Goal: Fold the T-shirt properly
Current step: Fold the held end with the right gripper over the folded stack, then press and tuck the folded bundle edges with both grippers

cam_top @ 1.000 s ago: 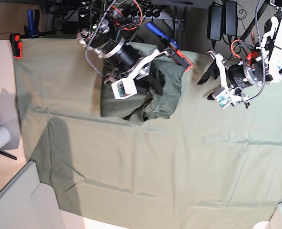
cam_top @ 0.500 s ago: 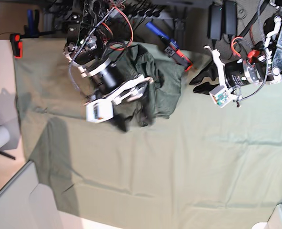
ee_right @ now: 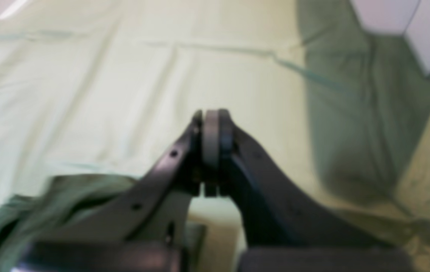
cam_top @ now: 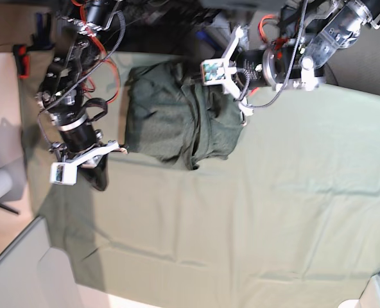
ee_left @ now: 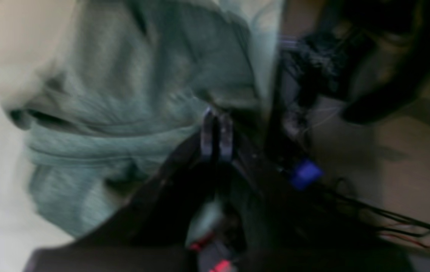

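Toward the far edge of the table cloth (cam_top: 241,212), the T-shirt (cam_top: 177,119) lies bunched in a rumpled heap, not yet spread flat. Its longer side appears to run across the table, between my two arms.

My left gripper (cam_top: 240,110) is the nearer one — it sits at the heap's right-hand edge in the base view, over or against the cloth there. Its wrist view shows the jaws pressed together just at a fold of the shirt; whether any fabric is pinched between them, I cannot tell through the blur.

My right gripper (cam_top: 99,179) stands apart from the heap, off its left-hand side and nearer the table's front, over bare table cloth. Its jaws are closed on nothing.

Judgement: the garment must be opened out before folding, and the left arm is better placed to take an edge.
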Robot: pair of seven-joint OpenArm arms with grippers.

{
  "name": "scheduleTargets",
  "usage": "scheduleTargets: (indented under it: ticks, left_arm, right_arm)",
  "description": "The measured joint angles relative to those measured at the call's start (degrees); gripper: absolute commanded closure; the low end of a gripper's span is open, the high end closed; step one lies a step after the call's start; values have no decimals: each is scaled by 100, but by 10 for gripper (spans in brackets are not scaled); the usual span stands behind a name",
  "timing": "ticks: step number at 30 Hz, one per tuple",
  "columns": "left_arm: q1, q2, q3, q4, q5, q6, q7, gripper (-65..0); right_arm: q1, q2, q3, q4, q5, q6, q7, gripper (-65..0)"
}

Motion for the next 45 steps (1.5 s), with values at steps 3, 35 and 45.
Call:
scheduleTargets:
  ticks: [3,35,45]
  left_arm:
    - [-229,116,94,-249,42,11,2,0]
    - [-1064,-931,22,-1565,46,11,-354,0]
    - [-1294,-898,4,-2398,-136,-195,-933,0]
  right_arm:
    - [337,17,-7,-695,4,2,-2,0]
    - [1069,31,-1062,-2109,-334,-13,118,0]
    - [730,83,-1062,-2109,-332,-11,-17,0]
